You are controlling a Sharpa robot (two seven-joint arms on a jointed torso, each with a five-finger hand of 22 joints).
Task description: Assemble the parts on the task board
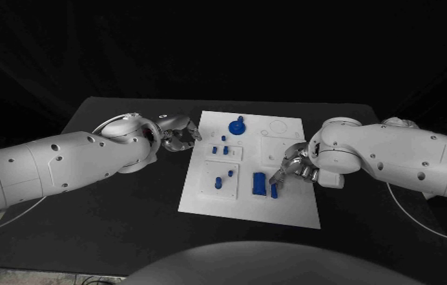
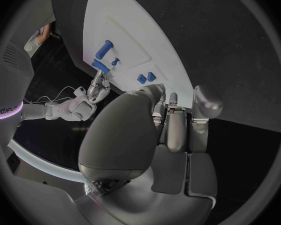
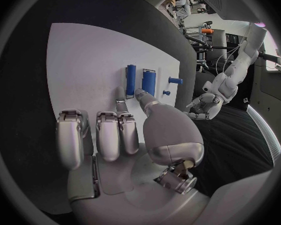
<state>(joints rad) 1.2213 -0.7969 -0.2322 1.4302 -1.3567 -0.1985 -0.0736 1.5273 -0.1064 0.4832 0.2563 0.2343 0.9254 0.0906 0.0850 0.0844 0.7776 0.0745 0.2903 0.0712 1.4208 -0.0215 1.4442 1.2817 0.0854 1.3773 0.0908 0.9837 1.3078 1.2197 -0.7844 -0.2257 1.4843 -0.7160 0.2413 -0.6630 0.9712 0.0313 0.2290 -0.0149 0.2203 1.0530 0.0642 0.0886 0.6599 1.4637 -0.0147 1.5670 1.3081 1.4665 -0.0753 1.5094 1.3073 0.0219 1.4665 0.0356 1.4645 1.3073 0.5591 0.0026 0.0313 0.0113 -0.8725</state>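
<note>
The white task board lies mid-table with several blue parts on it. A round blue part stands near its far edge, small pegs sit left of centre, and a blue block lies beside a thin blue bar. My right hand hovers over the board's right half, holding nothing, with its fingertips right beside the block and the bar. My left hand hangs just off the board's left edge with its fingers apart and nothing in them.
Black table surrounds the board on all sides. A raised white plate on the board's near left carries two upright blue pegs. The right hand also appears in the left wrist view, near the block.
</note>
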